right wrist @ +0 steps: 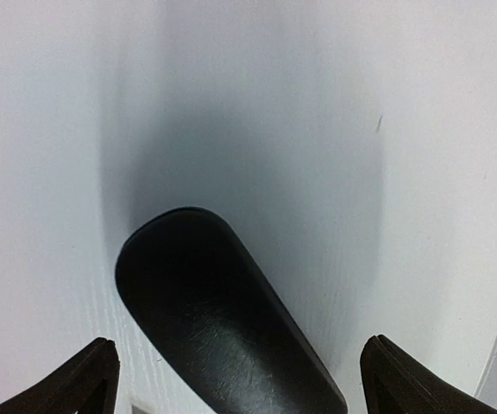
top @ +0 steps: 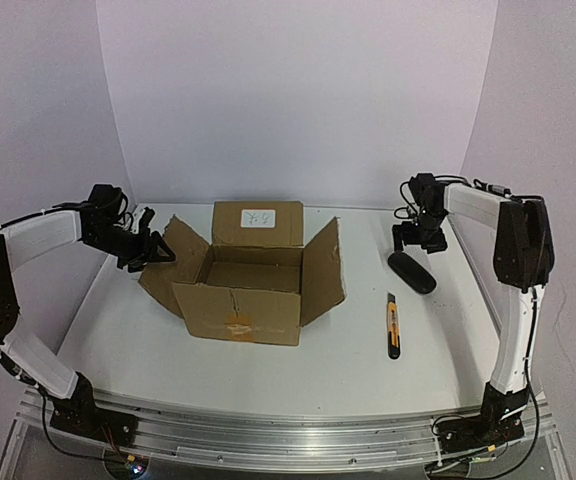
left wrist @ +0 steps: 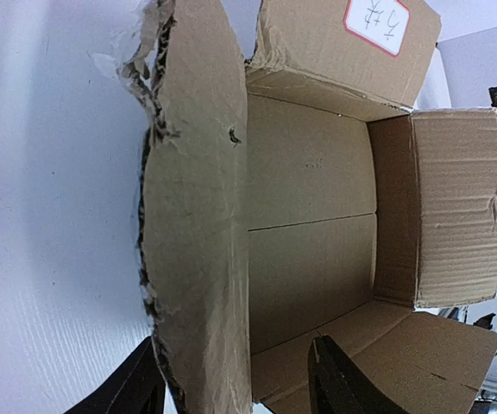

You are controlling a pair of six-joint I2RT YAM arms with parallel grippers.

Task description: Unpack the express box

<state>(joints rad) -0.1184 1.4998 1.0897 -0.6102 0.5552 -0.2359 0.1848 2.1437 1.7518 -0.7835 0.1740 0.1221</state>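
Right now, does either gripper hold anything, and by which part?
Nothing held: left gripper open astride the express box's torn flap, right gripper open above the black case.

The black case (right wrist: 223, 319) is running off the right wrist view's lower edge. The express box (left wrist: 309, 216) is showing its white label (left wrist: 376, 21) cropped, with the handwriting illegible.

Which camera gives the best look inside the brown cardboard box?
Left wrist: it looks straight into the open brown corrugated cardboard box, its floor bare. The top external view shows it whole but smaller. The right wrist view misses it.
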